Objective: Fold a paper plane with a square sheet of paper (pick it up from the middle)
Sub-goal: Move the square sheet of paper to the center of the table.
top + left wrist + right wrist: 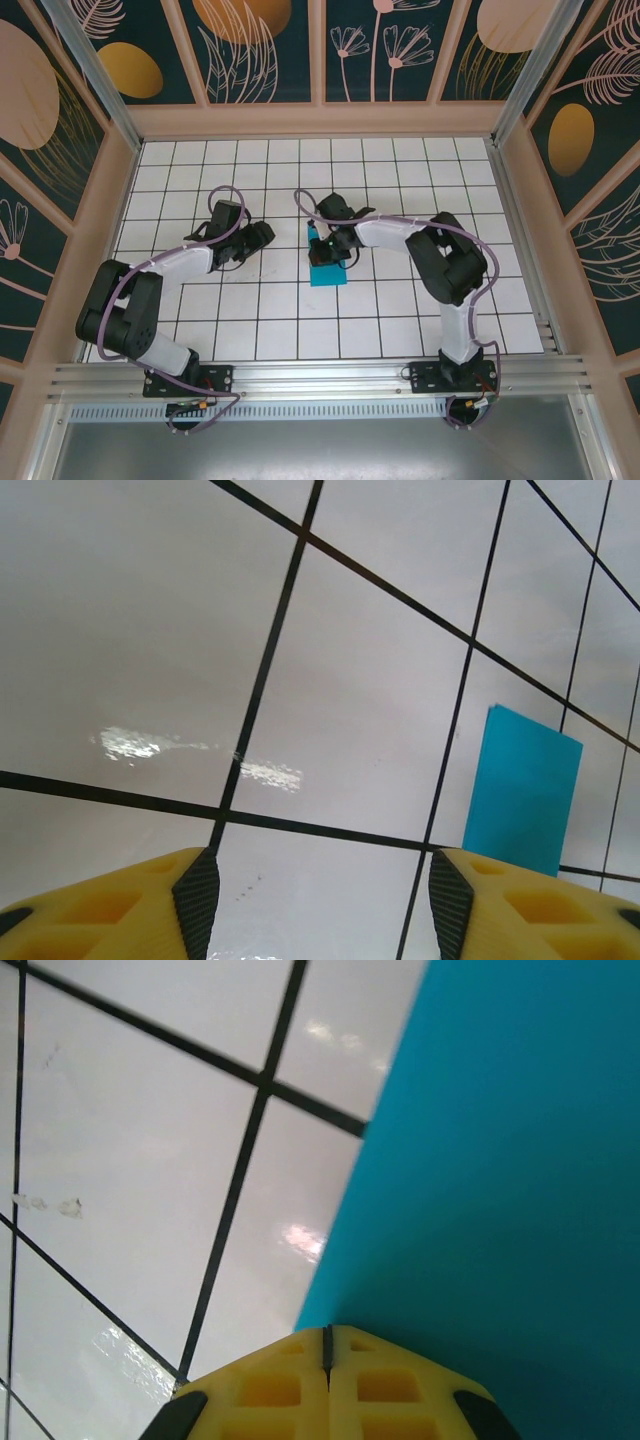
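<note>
On the white tiled surface (400, 190) with its black grid lines lies one thin teal-blue sheet of paper (328, 272), near the middle and a little toward the right arm. From the left wrist camera the sheet (522, 790) looks like a plain narrow rectangle lying flat, longer than it is wide. From the right wrist camera it (500, 1180) covers the right side of the picture, with one straight edge running diagonally across the tiles.

Two arms stand at the near edge, each with one pincer. The right pincer (322, 250) is above the sheet, about halfway along its length. Its two yellow fingers (270, 1390) are clenched, pressed together with only a thin seam between them, and the right pincer's tip (326, 1345) points at the sheet close to its left edge. I cannot tell if the tip touches the paper, and nothing is visible between the fingers.

The left pincer (262, 238) is to the left of the sheet, apart from it, with tiles between. Its two yellow fingers (110, 910) stand released and well apart, and between them the left pincer (322, 890) shows only bare tile. The sheet lies beyond its right finger.

Dark panels with plant drawings in wooden frames surround the surface on three sides.
</note>
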Action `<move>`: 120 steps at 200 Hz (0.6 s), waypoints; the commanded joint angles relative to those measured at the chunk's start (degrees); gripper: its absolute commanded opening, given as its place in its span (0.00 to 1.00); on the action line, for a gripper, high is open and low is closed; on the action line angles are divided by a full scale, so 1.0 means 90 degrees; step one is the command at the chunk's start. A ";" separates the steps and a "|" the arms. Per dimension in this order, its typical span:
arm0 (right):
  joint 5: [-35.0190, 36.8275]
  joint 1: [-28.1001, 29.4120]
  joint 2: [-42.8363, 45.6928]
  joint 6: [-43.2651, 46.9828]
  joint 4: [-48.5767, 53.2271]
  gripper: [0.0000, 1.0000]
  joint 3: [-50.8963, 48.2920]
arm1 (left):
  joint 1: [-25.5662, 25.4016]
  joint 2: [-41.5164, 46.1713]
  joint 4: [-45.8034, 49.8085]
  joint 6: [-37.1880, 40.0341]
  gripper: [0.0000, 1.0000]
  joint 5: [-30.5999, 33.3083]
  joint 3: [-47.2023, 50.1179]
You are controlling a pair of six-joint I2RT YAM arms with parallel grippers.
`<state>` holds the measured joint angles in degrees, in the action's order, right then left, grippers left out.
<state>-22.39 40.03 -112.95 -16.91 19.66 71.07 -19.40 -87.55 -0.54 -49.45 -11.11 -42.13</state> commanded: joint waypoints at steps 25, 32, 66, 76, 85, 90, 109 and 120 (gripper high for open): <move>0.0813 -0.0651 0.0695 -0.1267 -0.0941 0.09 -0.0308 | -0.0025 0.0080 -0.0494 -0.0146 0.61 -0.0746 0.0144; 0.0910 -0.0704 0.0637 -0.1322 -0.0937 0.10 -0.0271 | -0.0082 0.0094 -0.0513 -0.0195 0.61 -0.0807 0.0150; 0.1097 -0.0776 0.0183 -0.1499 -0.0851 0.14 0.0080 | -0.0562 -0.0006 -0.0637 -0.0492 0.61 -0.0931 0.0084; 0.1082 -0.0793 0.0089 -0.1564 -0.0892 0.14 0.0119 | -0.0745 -0.0073 -0.0702 -0.0610 0.61 -0.0950 0.0060; 0.1051 -0.0832 0.0012 -0.1640 -0.0913 0.14 0.0122 | -0.0916 -0.0131 -0.0766 -0.0724 0.61 -0.0971 0.0033; 0.0995 -0.0851 -0.0022 -0.1670 -0.0941 0.14 0.0112 | -0.1009 -0.0175 -0.0811 -0.0794 0.61 -0.0989 0.0032; 0.0854 -0.0883 -0.0149 -0.1808 -0.1003 0.14 0.0010 | -0.1294 -0.0344 -0.1024 -0.1031 0.59 -0.1087 0.0012; 0.0855 -0.0893 -0.0177 -0.1919 -0.0961 0.13 -0.0074 | -0.1432 -0.0431 -0.1121 -0.1137 0.58 -0.1127 -0.0002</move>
<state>-14.44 32.53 -113.14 -30.96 11.79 70.87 -30.04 -89.47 -7.27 -55.86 -19.33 -41.41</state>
